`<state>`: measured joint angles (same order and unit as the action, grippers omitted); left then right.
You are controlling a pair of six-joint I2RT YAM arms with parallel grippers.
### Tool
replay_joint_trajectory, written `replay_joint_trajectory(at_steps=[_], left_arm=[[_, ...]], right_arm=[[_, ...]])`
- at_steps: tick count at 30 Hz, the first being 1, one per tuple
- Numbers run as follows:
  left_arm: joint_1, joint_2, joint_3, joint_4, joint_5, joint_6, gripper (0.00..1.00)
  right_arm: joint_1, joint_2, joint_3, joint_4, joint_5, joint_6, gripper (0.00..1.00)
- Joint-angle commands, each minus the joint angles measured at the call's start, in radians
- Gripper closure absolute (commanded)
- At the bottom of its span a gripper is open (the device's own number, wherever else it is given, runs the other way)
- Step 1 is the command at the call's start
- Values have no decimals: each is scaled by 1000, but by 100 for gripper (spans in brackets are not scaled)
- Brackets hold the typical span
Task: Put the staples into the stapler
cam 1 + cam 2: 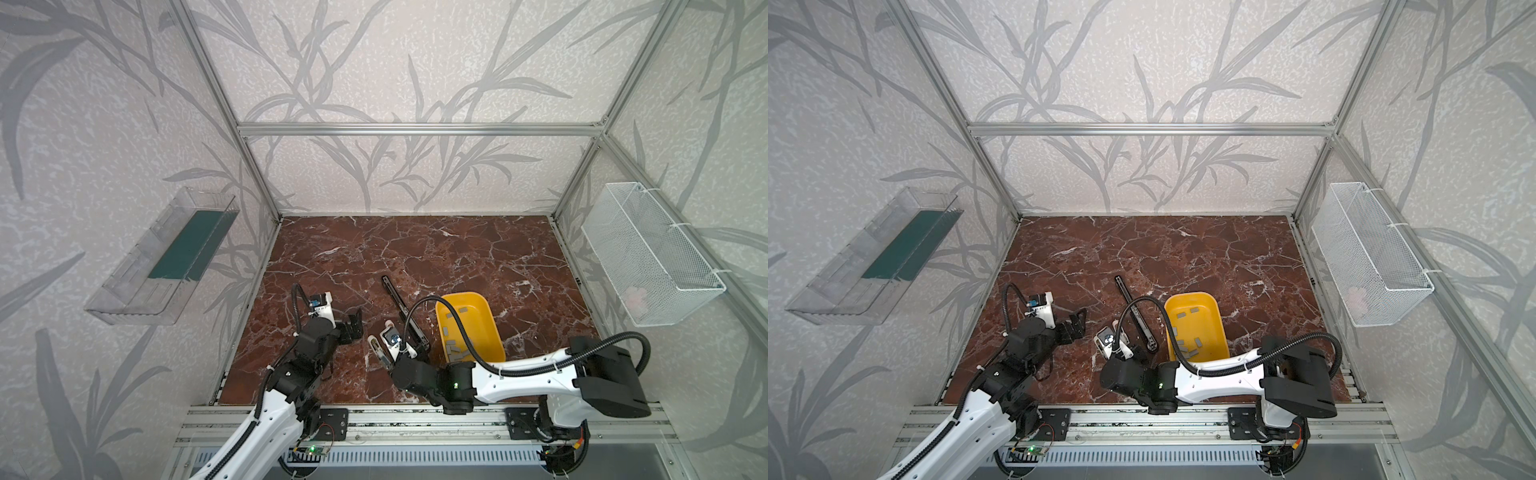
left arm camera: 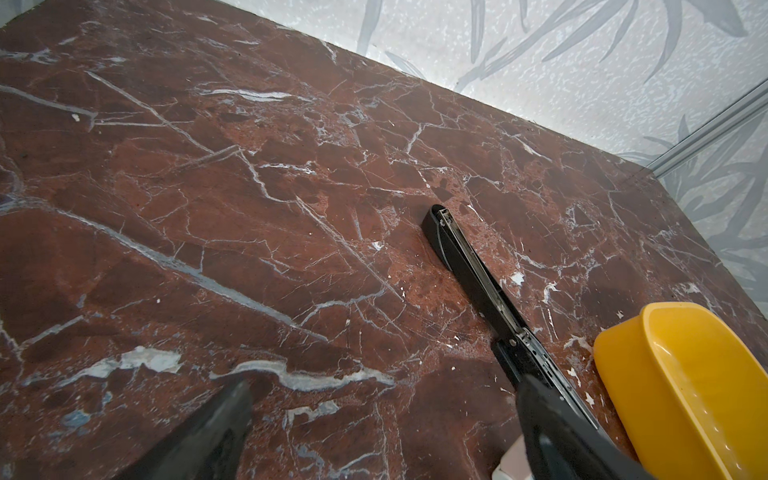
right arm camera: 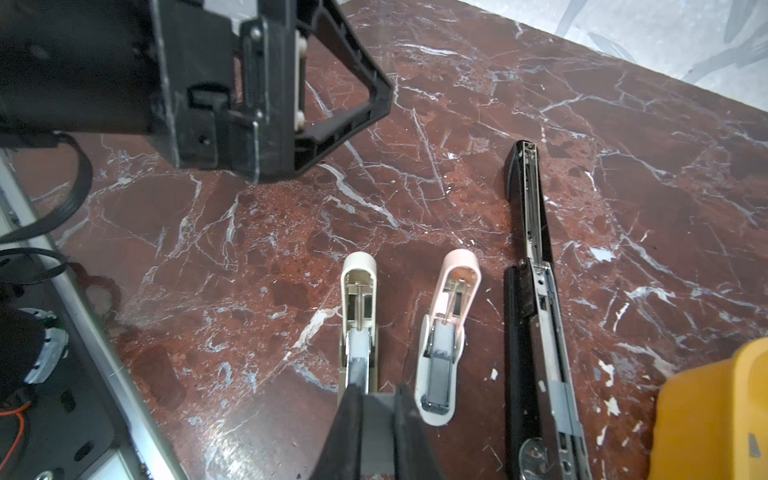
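Three opened staplers lie side by side on the marble: a cream stapler (image 3: 359,291), a pink stapler (image 3: 451,316) and a long black stapler (image 3: 536,266) (image 1: 401,305). My right gripper (image 3: 377,391) is shut on a flat grey strip of staples (image 3: 378,415), held just over the near end of the cream stapler's channel. More staples (image 1: 453,348) (image 1: 1196,343) lie in the yellow bin (image 1: 492,328) (image 1: 1219,332). A grey strip sits in the pink stapler's tray. My left gripper (image 1: 353,326) (image 2: 386,415) hovers open and empty, left of the staplers.
A clear plastic shelf (image 1: 160,266) hangs on the left wall and a white mesh basket (image 1: 652,257) on the right wall. The aluminium base rail (image 1: 415,424) runs along the front edge. Bare marble (image 1: 415,249) stretches behind the staplers.
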<state>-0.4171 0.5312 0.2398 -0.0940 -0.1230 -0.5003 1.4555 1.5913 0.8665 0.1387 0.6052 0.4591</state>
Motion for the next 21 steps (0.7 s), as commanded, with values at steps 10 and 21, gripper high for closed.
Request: replay_joint_trajectory(at_steps=[10, 21], left_arm=[[-2, -41, -17, 7, 12, -10, 1], [-3, -85, -28, -5, -5, -13, 1]], right_arm=[[36, 169, 92, 93, 71, 48, 90], [18, 197, 81, 142, 48, 40, 88]])
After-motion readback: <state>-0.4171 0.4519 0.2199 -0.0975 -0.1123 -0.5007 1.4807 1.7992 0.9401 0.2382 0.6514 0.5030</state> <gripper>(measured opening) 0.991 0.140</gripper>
